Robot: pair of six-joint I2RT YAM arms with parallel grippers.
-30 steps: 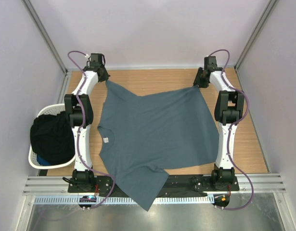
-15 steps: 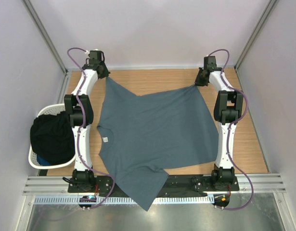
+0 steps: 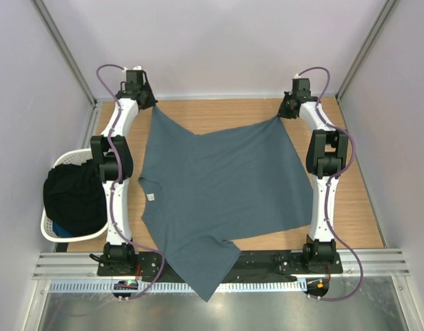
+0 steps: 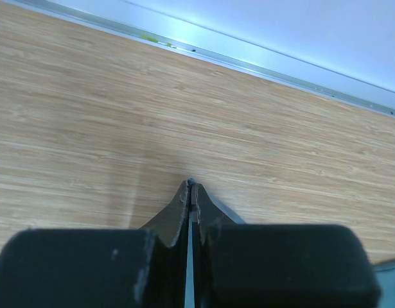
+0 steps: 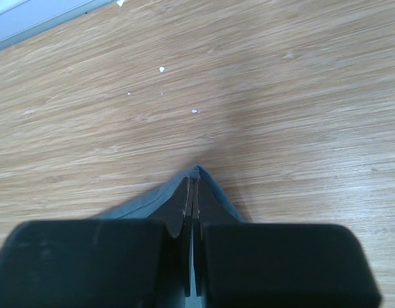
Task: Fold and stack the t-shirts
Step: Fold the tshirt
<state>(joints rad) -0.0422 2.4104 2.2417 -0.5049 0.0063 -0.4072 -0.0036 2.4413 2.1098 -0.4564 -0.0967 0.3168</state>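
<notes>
The left gripper [image 4: 189, 192] is seen pressed shut on a thin edge of blue-grey cloth, with only a sliver showing at the fingertips. The right gripper [image 5: 194, 183] is likewise clamped on a small peak of the same cloth, just above the bare wood. From above, both are found at the far end of the table [image 3: 218, 109], well apart, with the t-shirt [image 3: 225, 186] spread between them and lying across most of the board. Its collar and white label [image 3: 151, 198] are turned toward the left arm. One sleeve [image 3: 205, 276] is draped over the near edge, across the base rail.

So little cloth is held that a corner could be lost if the shirt is lifted or pulled sharply; the weight of the hanging sleeve would add to that pull. The sleeve could also be snagged on the rail or the cables near the arm bases as the cloth is drawn. The far edge sags between the two holds, so a crooked crease would be expected if the arms are not moved evenly. A white basket [image 3: 49, 227] of dark clothes [image 3: 74, 196] stands beside the left arm, clear of the shirt.
</notes>
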